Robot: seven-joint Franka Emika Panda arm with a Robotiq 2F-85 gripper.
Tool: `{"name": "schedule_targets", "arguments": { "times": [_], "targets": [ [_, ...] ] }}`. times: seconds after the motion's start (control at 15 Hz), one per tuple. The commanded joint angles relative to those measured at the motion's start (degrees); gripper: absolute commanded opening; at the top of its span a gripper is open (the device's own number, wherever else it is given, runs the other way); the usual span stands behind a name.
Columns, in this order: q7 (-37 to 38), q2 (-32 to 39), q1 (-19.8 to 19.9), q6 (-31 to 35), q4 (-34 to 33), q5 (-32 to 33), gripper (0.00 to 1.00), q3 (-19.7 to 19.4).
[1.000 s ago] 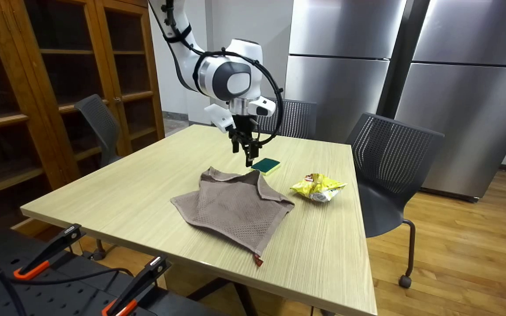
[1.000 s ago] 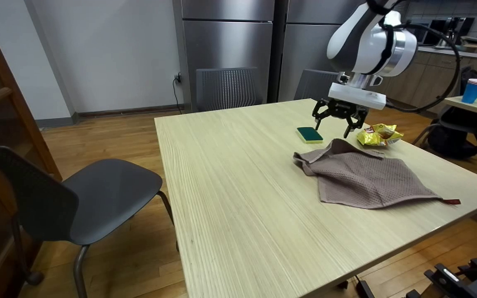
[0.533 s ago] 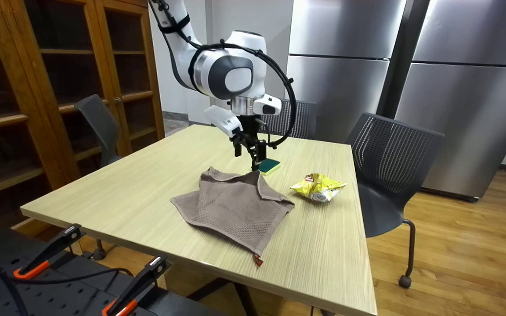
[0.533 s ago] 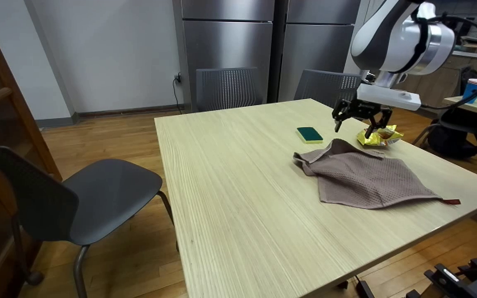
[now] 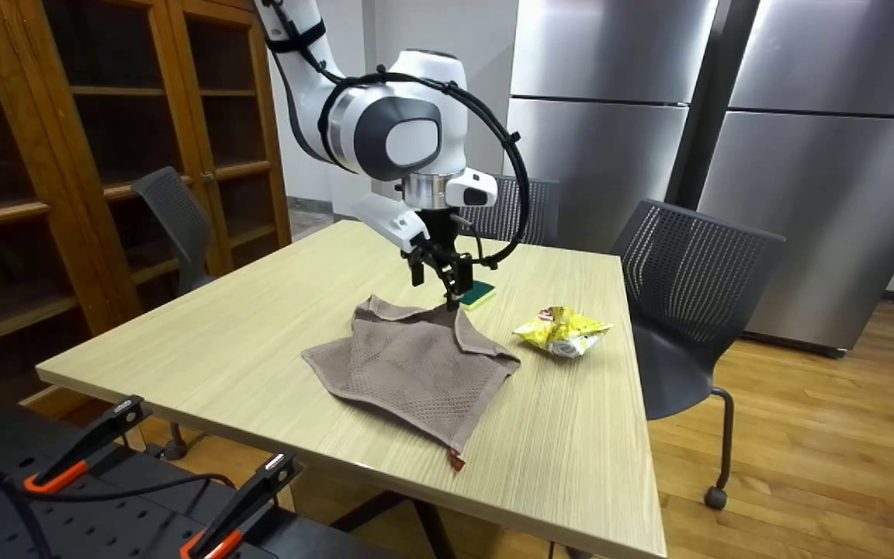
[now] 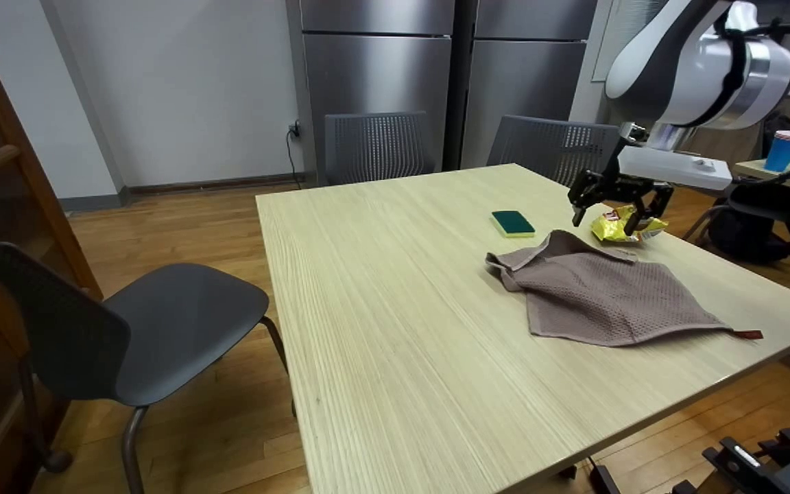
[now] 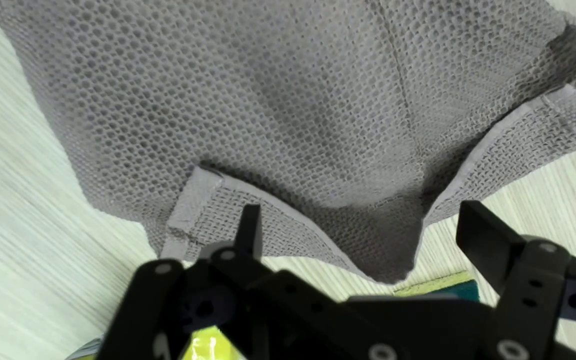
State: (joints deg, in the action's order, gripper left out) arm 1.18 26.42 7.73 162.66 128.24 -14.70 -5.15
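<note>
- A black two-finger gripper (image 6: 604,224) hangs over a pale table (image 6: 402,309); its fingers (image 7: 249,232) stand wide apart, with nothing clamped between them.
- Below it, on the table, lies a grey-brown waffle-weave cloth (image 5: 424,373), loosely spread, a red tab (image 5: 456,461) at one corner; one edge lifts into a raised fold (image 7: 390,250), which the wrist view shows between the fingers; whether either finger touches the fabric cannot be told.
- A green-and-yellow sponge (image 6: 513,223) lies flat near that fold; a crumpled yellow packet (image 5: 563,331) sits near the cloth too.
- By judgement, the fold looks the easiest place to take hold; the fingers would do well to straddle it evenly, low enough to catch a good thickness, yet without pressing into the table; limp fabric will probably buckle if pushed sideways, so a straight, gentle descent seems safer; the sponge calls for care, as the wrist view shows it close to one finger.
</note>
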Motion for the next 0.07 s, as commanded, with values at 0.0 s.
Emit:
{"name": "schedule_targets", "arguments": {
  "times": [0.0],
  "targets": [
    [0.82, -0.13, 0.82, -0.01, 0.04, 1.10, 1.00, 0.72]
  ]
}}
